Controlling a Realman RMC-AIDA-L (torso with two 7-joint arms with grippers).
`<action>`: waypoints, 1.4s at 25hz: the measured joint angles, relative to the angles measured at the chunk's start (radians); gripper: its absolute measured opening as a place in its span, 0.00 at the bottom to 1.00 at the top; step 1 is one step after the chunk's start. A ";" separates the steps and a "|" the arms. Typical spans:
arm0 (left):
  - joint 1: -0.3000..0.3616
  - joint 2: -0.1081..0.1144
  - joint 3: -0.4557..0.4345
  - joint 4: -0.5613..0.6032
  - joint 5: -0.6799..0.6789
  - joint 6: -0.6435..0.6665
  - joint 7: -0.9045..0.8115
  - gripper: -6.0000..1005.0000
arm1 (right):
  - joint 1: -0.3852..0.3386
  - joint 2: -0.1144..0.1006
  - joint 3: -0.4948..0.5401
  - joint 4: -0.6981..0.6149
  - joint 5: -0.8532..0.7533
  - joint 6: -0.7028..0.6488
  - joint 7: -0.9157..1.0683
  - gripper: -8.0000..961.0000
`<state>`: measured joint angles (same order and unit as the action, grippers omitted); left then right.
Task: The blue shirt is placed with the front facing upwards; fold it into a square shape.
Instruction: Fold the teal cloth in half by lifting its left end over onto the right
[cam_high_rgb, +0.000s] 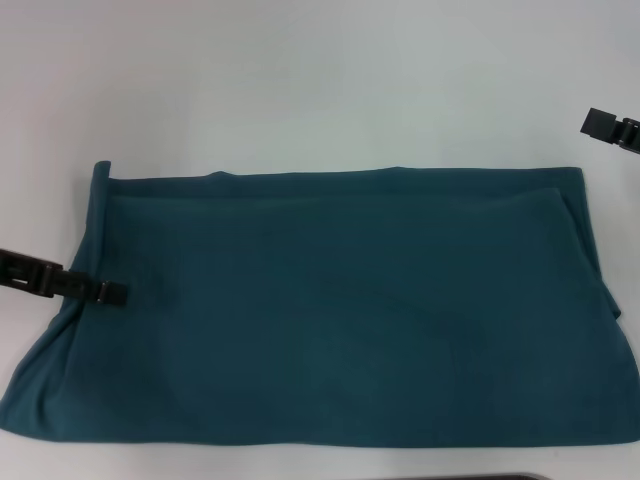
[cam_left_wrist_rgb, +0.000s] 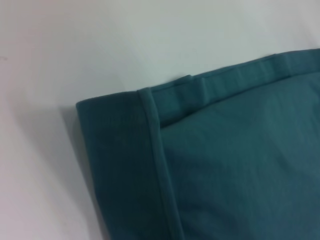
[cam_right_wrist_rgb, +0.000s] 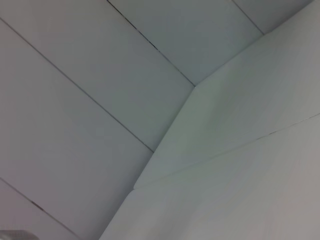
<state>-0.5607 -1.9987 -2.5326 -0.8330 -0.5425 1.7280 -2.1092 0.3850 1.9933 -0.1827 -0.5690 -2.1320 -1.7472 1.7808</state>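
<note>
The blue shirt (cam_high_rgb: 330, 300) lies on the white table as a wide, flat rectangle with plain teal cloth facing up and no lettering showing. My left gripper (cam_high_rgb: 108, 292) reaches in from the left and its tip lies over the shirt's left edge, about halfway along that edge. The left wrist view shows a folded corner of the shirt (cam_left_wrist_rgb: 225, 165) with a hem seam running across it. Off the cloth, past the shirt's far right corner, my right gripper (cam_high_rgb: 610, 127) hangs over bare table. Only white panels appear in the right wrist view.
The white table (cam_high_rgb: 300, 80) stretches bare behind the shirt and to its left. The shirt's near edge runs close to the table's front edge, where a dark strip (cam_high_rgb: 500, 477) shows.
</note>
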 joint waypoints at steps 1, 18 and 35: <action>0.001 0.001 0.000 0.000 0.001 -0.002 0.000 0.85 | 0.000 0.000 0.000 0.000 0.000 0.000 0.000 0.92; 0.018 0.015 0.003 -0.002 0.029 -0.023 0.001 0.84 | 0.002 0.001 0.000 0.000 0.000 0.000 0.001 0.92; -0.017 -0.006 0.029 -0.001 0.024 -0.014 0.007 0.84 | 0.009 0.001 0.000 -0.002 0.000 0.000 0.001 0.92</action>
<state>-0.5774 -2.0046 -2.5033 -0.8345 -0.5189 1.7141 -2.1020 0.3944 1.9941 -0.1825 -0.5707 -2.1322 -1.7471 1.7823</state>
